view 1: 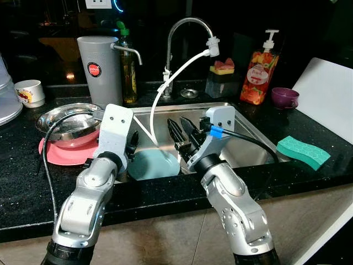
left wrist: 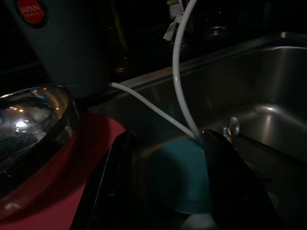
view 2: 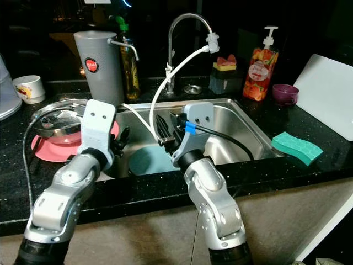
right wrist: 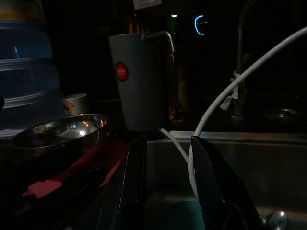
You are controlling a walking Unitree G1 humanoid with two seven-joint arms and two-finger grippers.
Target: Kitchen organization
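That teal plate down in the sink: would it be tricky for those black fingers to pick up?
Probably. The teal plate lies flat on the wet-looking steel sink floor, so its glossy rim may slip. It looks rigid, maybe breakable if dropped.

A speckled black worktop (view 1: 22, 182) surrounds the steel sink (view 1: 251, 135), grey cabinet front below, darkness behind the tap (view 1: 185, 33).

Silver jointed arms, black cables, blue clip (view 1: 216, 132).
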